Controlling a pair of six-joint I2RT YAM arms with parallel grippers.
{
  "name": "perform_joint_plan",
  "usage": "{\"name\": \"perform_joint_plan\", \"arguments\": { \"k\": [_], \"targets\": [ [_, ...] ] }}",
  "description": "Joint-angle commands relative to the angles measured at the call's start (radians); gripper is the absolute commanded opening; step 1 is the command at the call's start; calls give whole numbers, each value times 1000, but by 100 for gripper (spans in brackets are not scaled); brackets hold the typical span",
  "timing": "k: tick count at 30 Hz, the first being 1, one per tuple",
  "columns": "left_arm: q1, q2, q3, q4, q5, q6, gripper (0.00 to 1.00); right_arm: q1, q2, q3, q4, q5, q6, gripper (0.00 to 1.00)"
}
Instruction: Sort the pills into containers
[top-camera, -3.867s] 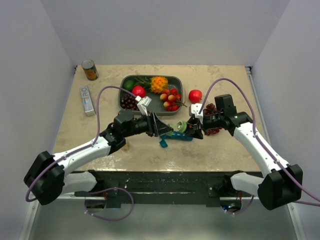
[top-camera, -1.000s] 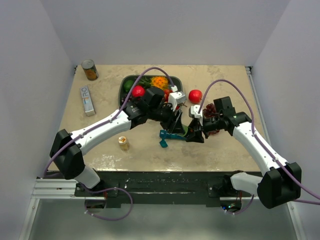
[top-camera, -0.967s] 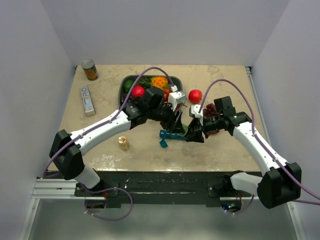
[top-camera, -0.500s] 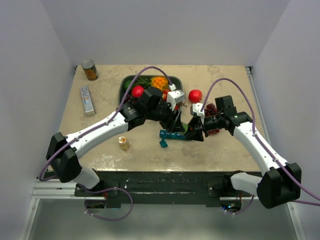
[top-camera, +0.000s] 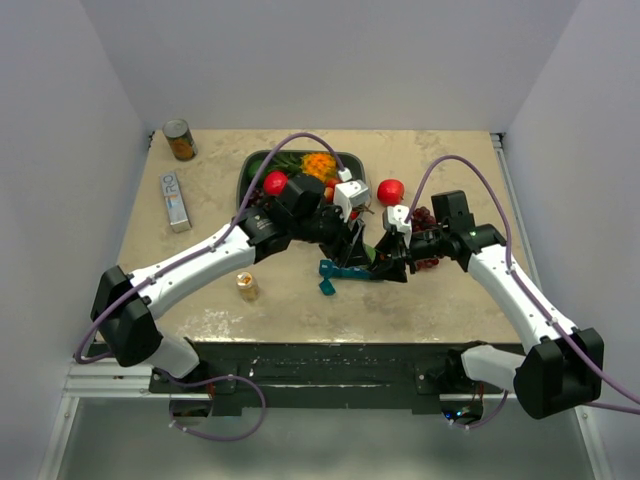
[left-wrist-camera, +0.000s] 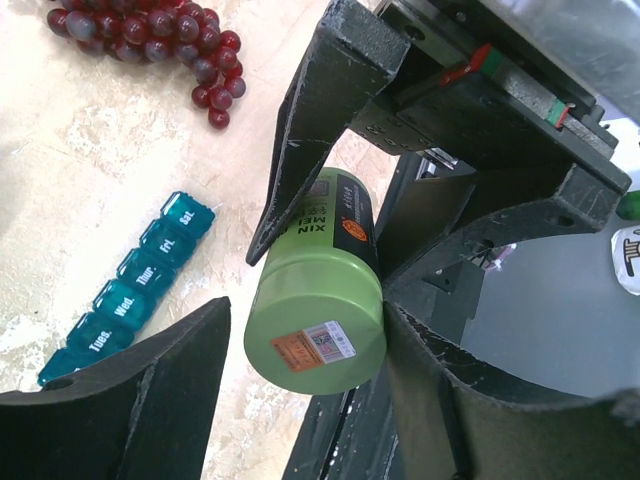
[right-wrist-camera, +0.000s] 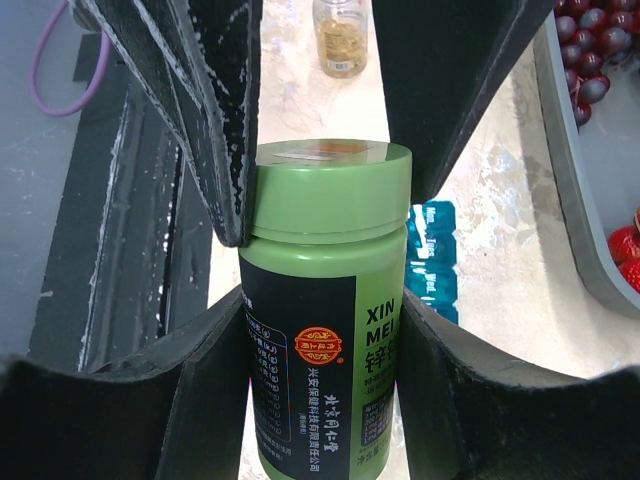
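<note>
A green pill bottle (right-wrist-camera: 325, 330) with a black label is held above the table, my right gripper (right-wrist-camera: 325, 310) shut on its body. My left gripper (left-wrist-camera: 308, 330) is open around the bottle's green cap (left-wrist-camera: 315, 320): one finger (left-wrist-camera: 430, 370) lies against the cap and the other (left-wrist-camera: 150, 390) stands off it with a gap. In the top view both grippers meet at the table's middle, left gripper (top-camera: 358, 245) and right gripper (top-camera: 392, 262). The teal containers (top-camera: 345, 272) lie as a strip on the table just below them, their lids marked with day names (left-wrist-camera: 130, 290). No pills show.
A grey tray (top-camera: 243, 185) of fruit stands behind the grippers, with a red fruit (top-camera: 390, 190) to its right. Dark grapes (top-camera: 428, 250) lie under my right wrist. A small amber bottle (top-camera: 246, 286) stands front left. A tin can (top-camera: 179, 140) and white box (top-camera: 175, 200) are far left.
My left gripper's jaws have widened a little around the cap in the last half second. Over the longer span my left arm swung round toward the tray side. The right arm holds still.
</note>
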Motion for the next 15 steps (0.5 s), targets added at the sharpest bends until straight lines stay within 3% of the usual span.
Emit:
{"name": "perform_joint_plan", "arguments": {
  "k": [1, 15],
  "targets": [
    [-2, -10, -18, 13, -18, 11, 68, -2, -40, 20, 49, -112, 4, 0],
    [-2, -59, -49, -20, -61, 33, 68, -9, -49, 20, 46, -122, 1, 0]
  ]
}}
